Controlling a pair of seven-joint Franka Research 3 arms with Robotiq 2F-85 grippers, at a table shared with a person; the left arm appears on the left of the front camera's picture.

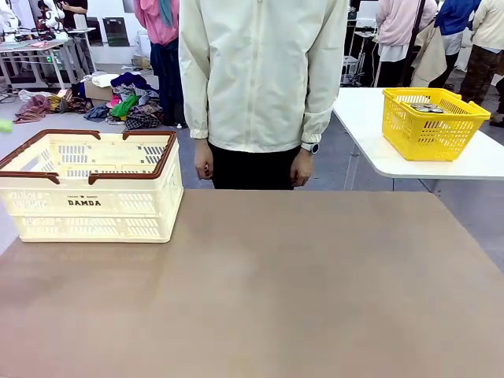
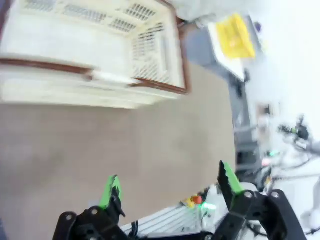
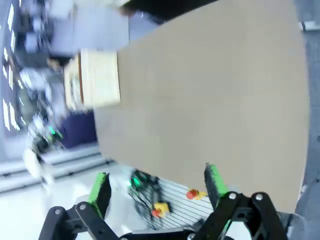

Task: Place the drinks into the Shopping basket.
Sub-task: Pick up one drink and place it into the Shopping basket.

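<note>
Basket (image 1: 90, 185) sits at ten o'clock on the table (image 1: 299, 283), top open and handles down, likely so drinks can drop straight in. Left gripper (image 2: 169, 182) and right gripper (image 3: 157, 180) hang over the table spread wide and empty, probably ready to take one. The person (image 1: 260, 79) stands at twelve o'clock, hands down.

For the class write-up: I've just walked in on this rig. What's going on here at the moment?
Nothing is being handled right now. A person in a cream jacket stands at the far side of the brown table, arms hanging down. The Shopping basket sits on the table's far left part. The left gripper and the right gripper hover over the robot's edge of the table, jaws open, holding nothing. A yellow basket stands on a separate white table behind.
</note>
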